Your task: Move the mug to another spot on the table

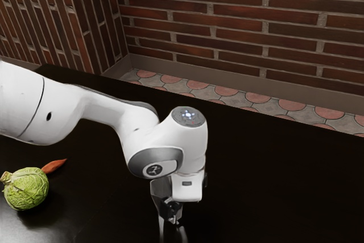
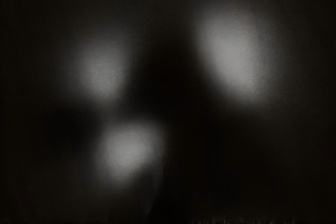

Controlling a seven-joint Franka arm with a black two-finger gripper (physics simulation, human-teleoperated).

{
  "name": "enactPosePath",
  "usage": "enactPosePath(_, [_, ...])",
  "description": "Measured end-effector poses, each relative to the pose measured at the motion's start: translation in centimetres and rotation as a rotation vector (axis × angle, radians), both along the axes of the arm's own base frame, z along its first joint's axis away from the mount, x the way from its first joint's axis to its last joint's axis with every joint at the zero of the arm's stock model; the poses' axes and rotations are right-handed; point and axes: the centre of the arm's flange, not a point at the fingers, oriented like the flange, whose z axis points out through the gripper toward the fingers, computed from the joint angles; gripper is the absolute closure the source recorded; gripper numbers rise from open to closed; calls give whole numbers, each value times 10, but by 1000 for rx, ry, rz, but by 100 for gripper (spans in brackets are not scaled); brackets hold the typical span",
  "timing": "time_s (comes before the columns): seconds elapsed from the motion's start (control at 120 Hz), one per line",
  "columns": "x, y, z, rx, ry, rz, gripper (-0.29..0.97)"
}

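Observation:
My white arm reaches in from the exterior view's left and bends down over the black table [image 1: 273, 163]. The black gripper [image 1: 170, 225] hangs under the wrist at the picture's lower edge, low over the table's near part, and the edge cuts it off. In the wrist view a dark surface lies close under my hand, with three blurred pale patches [image 2: 236, 51] on it. I cannot tell what they are.
A green cabbage [image 1: 25, 188] lies on the table at the exterior view's left, with an orange carrot tip [image 1: 54, 165] just behind it. Brick walls and a tiled floor strip [image 1: 256, 98] run behind the table's far edge.

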Motion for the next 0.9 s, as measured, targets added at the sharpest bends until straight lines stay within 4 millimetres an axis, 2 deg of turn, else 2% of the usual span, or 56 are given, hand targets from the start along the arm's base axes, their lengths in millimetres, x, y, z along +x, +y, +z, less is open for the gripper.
enactPosePath(0.367, [-11,4,-24,40,-29,47,1])
enactPosePath(0.408, [-11,4,-24,40,-32,55,7])
enactPosePath(0.542, [-12,2,-22,39,-42,78,42])
enactPosePath(0.617, [-12,3,-22,44,-49,83,55])
enactPosePath(0.767, [-10,5,-19,55,-66,96,63])
enactPosePath(0.9, [-5,12,5,99,-116,94,65])
